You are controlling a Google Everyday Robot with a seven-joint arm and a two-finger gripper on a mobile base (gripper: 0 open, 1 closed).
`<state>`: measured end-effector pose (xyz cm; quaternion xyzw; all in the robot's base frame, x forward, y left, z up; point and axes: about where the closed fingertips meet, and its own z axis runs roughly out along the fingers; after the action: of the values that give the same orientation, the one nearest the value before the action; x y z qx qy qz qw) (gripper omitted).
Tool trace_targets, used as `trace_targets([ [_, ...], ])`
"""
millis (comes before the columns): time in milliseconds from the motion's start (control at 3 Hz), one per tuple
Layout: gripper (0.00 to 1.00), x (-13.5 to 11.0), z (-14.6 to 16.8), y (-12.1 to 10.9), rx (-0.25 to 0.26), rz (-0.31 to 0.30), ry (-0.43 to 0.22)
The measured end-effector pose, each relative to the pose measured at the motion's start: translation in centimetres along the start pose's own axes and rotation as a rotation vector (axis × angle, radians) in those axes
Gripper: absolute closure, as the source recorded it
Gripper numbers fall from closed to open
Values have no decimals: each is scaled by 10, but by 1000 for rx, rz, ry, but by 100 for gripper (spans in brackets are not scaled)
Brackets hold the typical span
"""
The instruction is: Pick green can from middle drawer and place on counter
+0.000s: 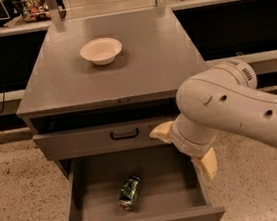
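The green can, markings unreadable, lies sideways in the smooth grey middle drawer; the gripper hovers above-right, tan fingers spread.

**Q:** What surface carries things here?

**A:** A grey counter, the flat top of a drawer cabinet standing on a speckled beige floor. One white bowl sits upright on the counter, toward its back left.

**Q:** Does anything else rest on a surface?

**A:** Yes. Lower than the bowl and nearer the viewer, the middle drawer is open. A green can lies on its side on the drawer's grey floor, almost straight in front of the bowl.

**Q:** Where is the gripper?

**A:** The gripper hangs right of the bowl and nearer the viewer, over the drawer's right side. Its tan fingers are spread, empty and clear of the can.
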<state>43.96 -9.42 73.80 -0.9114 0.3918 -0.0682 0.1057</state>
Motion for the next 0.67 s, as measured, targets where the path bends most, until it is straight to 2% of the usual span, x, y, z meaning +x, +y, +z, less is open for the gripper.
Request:
trace_targets([
  [333, 0, -20, 39, -8, -103, -127, -14],
  [667, 0, -56, 102, -15, -198, -358, -55],
])
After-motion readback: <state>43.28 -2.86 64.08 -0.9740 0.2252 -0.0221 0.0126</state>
